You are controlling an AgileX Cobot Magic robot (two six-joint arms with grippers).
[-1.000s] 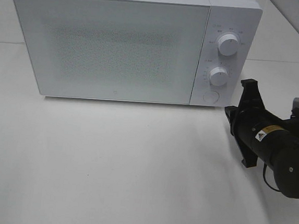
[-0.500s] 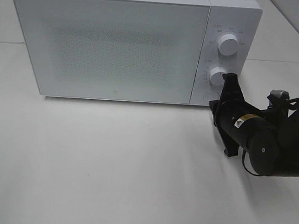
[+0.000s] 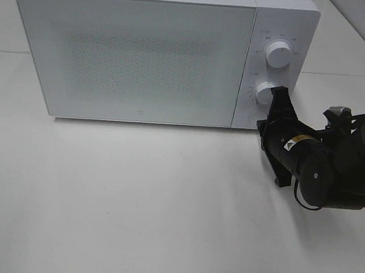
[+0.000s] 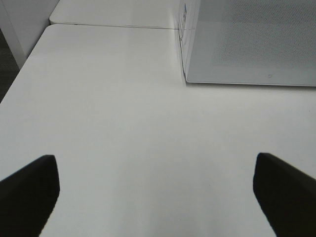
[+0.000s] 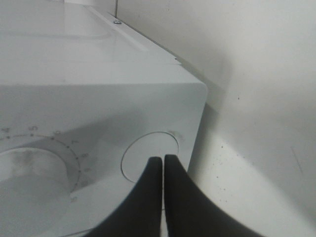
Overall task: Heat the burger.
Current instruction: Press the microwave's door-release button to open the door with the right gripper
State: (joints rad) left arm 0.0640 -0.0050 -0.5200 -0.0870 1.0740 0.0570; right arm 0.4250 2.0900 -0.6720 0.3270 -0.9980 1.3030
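Burger not visible; microwave [image 3: 138, 56] door shut; right tool [image 5: 162, 160], pinched closed and empty, tips at the round button [image 5: 139, 157]; left tool [image 4: 154, 158] gapes wide, empty, above the tabletop [image 4: 113, 113].

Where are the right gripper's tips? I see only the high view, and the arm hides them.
Observer: In the right wrist view the right gripper points at the round button on the microwave panel, beside a knob.
Operator: Open or shut?
Observer: Shut, its fingers pressed together.
Operator: And the left gripper? It is out of my view.
Observer: The left gripper is open and holds nothing, above the table.
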